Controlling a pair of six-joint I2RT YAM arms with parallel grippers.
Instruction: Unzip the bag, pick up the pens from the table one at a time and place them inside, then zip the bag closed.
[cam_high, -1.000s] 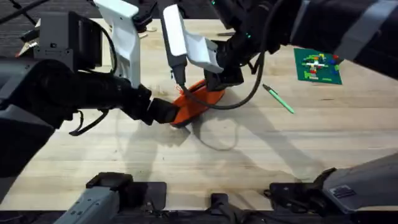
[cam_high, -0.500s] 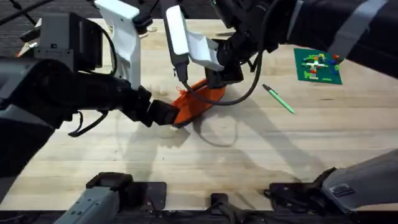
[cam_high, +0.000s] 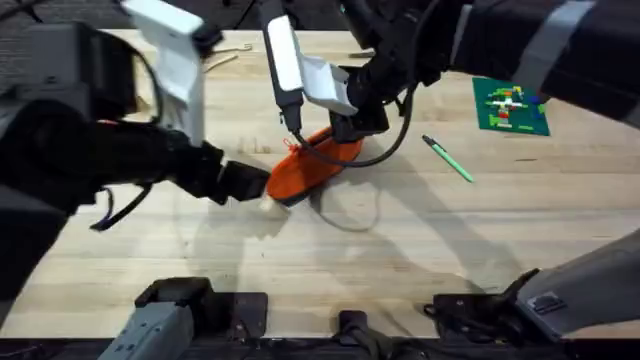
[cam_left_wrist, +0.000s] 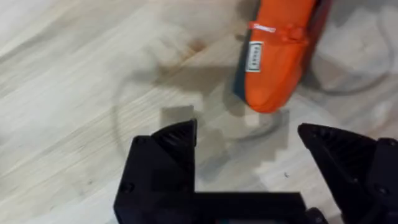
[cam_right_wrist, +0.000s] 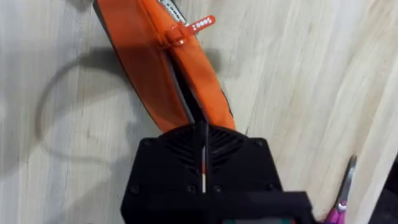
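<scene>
Beside orange bag (cam_high: 312, 165), green pen (cam_high: 449, 160), brick-covered green plate (cam_high: 511, 105) beyond

Left arm reaches in low from the left, left gripper (cam_left_wrist: 249, 149) with fingers spread apart and nothing between them, while right arm crosses over from the upper right, right gripper (cam_right_wrist: 203, 140) pointing down with fingers (cam_right_wrist: 180, 146) pressed together, a thin slit between.
</scene>
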